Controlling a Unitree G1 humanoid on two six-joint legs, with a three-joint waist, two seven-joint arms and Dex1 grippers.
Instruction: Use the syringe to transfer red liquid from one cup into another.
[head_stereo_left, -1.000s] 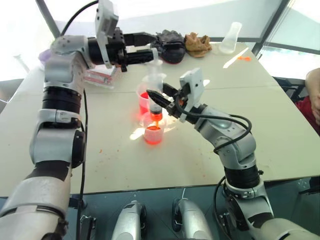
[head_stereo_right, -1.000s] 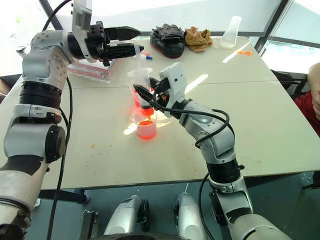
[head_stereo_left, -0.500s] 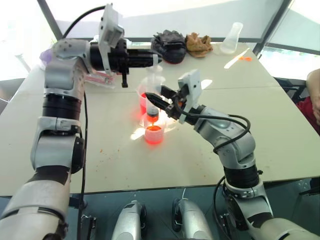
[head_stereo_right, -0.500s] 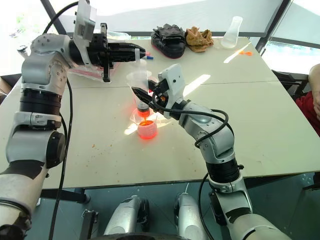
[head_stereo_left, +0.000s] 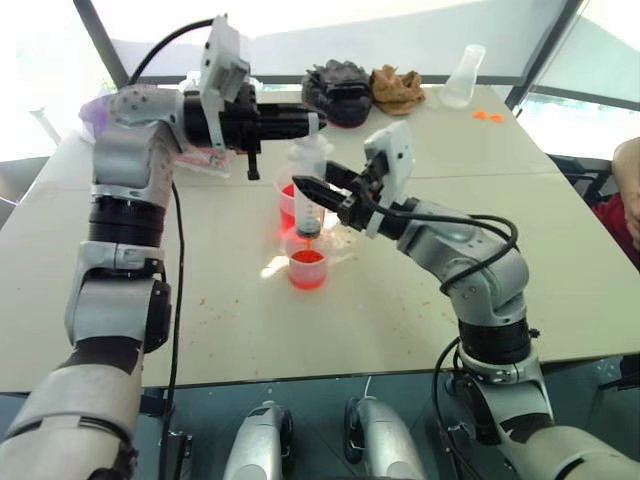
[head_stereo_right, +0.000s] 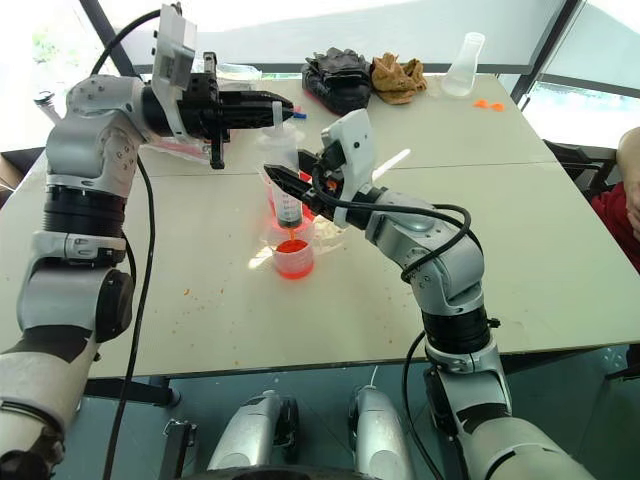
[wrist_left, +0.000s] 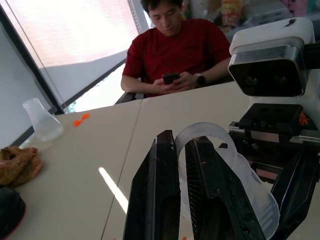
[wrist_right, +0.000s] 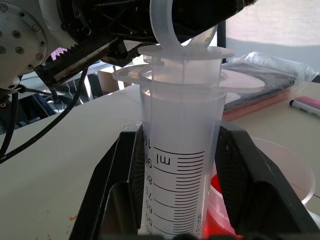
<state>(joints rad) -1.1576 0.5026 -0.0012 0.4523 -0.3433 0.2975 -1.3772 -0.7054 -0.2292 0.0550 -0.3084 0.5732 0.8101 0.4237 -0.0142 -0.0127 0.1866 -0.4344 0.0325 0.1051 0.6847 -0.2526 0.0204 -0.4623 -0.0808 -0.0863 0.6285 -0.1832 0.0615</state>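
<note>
Syringe: held upright over the shorter cup, on the tabletop
Right claw: clamped on the barrel
Left claw: closed on the plunger ring

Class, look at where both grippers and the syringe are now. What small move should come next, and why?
Probably the left gripper should let go of the plunger ring and move away. It is shut on that ring, the right gripper clamps the syringe barrel upright, and the tip sits over the shorter cup with the plunger fully in.

Both claws hold syringe above short cup
</note>
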